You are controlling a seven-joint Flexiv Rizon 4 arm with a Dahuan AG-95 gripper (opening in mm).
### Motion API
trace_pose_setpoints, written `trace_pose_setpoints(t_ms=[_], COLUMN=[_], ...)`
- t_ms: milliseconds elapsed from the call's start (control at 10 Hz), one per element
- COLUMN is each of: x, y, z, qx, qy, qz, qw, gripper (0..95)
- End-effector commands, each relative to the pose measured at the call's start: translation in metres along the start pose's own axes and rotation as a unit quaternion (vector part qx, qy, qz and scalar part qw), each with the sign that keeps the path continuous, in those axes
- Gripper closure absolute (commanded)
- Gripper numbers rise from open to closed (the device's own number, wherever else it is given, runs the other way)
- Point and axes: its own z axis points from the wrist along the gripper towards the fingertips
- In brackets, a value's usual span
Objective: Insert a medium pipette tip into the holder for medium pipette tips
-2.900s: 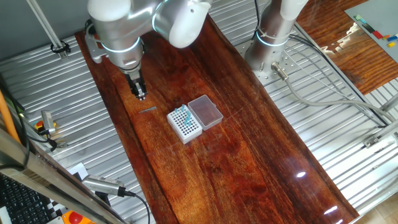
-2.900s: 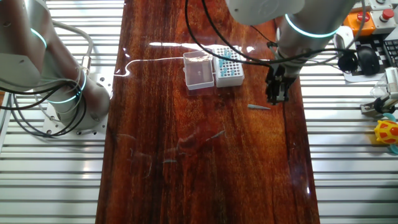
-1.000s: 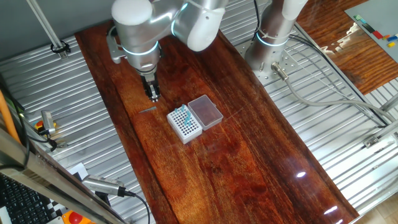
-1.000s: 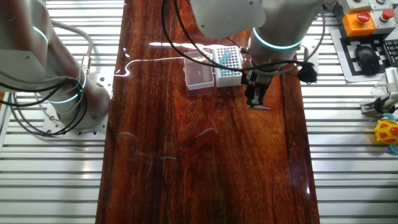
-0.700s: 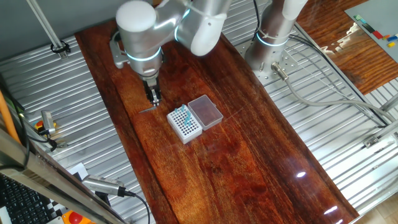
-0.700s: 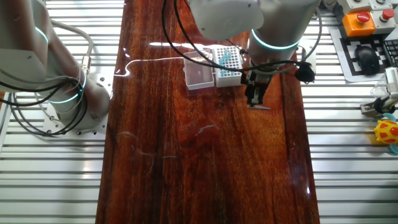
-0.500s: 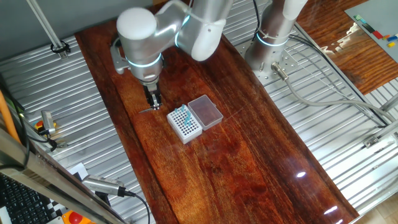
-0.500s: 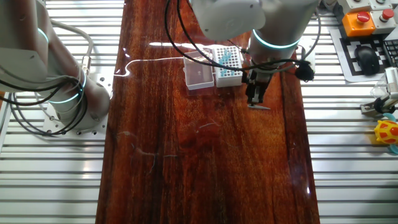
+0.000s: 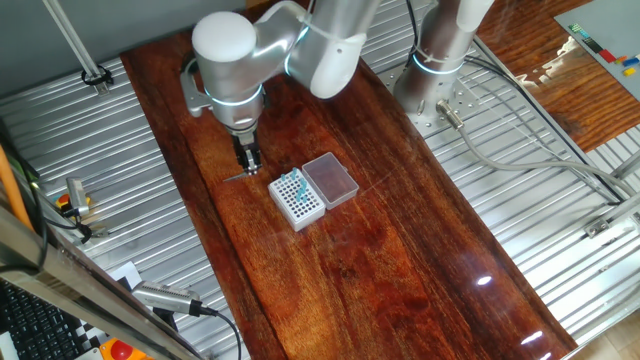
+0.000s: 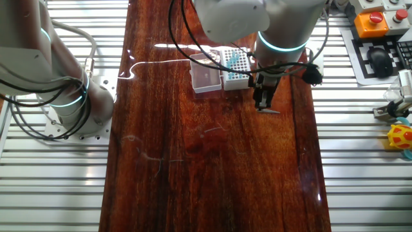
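The gripper (image 9: pixel 249 167) points straight down at the worktop (image 9: pixel 400 260), its dark fingers close together and low over the wood; whether they are closed on anything cannot be told at this size. The medium pipette tip (image 9: pixel 237 178) lies flat on the wood right at the fingertips, a thin grey sliver stretching toward 8 o'clock from them in one fixed view. In the other fixed view it (image 10: pixel 270 111) shows just below the gripper (image 10: pixel 262 106). The holder for medium pipette tips (image 9: pixel 296 198), a white box with teal-blue tips, sits nearby at 4 o'clock, its clear lid (image 9: pixel 330 180) folded open alongside.
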Motion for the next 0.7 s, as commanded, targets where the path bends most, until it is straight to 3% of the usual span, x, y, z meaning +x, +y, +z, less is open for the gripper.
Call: trace_pose_setpoints(t_ms=[100,700], x=[-0.001,-0.002], y=[0.000,-0.002], z=[0.004,0.015], qx=[-0.002,-0.002], qy=[-0.003,-0.004], qz=[0.002,0.003], qw=[1.0000,1.0000], gripper=[76.0,76.0])
